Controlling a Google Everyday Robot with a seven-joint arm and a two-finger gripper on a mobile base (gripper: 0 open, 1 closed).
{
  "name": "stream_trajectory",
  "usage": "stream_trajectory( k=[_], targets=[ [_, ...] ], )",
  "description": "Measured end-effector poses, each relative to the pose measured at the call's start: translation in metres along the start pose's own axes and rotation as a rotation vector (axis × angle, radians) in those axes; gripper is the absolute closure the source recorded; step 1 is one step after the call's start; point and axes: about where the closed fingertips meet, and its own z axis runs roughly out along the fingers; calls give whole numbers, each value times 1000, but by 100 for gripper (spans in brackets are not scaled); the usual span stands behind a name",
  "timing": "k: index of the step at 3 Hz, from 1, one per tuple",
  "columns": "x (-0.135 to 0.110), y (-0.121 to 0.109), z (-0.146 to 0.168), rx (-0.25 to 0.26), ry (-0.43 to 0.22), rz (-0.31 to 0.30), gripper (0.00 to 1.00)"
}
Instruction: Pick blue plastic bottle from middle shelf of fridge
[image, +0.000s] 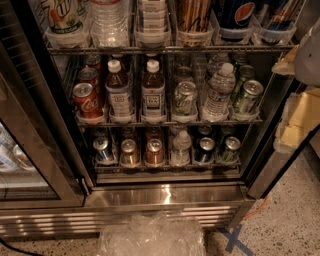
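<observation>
The fridge stands open in front of me, with wire racks of drinks. On the middle shelf the blue plastic bottle stands upright in the second lane from the left, with a white cap, dark drink and pale bluish label. Right of it stands a like bottle with a whiter, dark-printed label. My gripper shows as a pale grey shape at the top right edge, outside the fridge, well to the right of the bottle and touching nothing.
Red cola cans sit left of the bottle; green cans and a clear water bottle sit to the right. Short cans fill the rack below. The glass door at left is shut. Crumpled clear plastic lies on the floor.
</observation>
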Motion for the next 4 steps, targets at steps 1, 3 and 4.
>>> stream_trajectory(
  k=[1, 3, 4],
  targets=[
    [0, 0, 0, 0, 0, 0, 0],
    [-70, 70, 42, -45, -192, 204, 0],
    [-107, 111, 73, -78, -302, 321, 0]
  ],
)
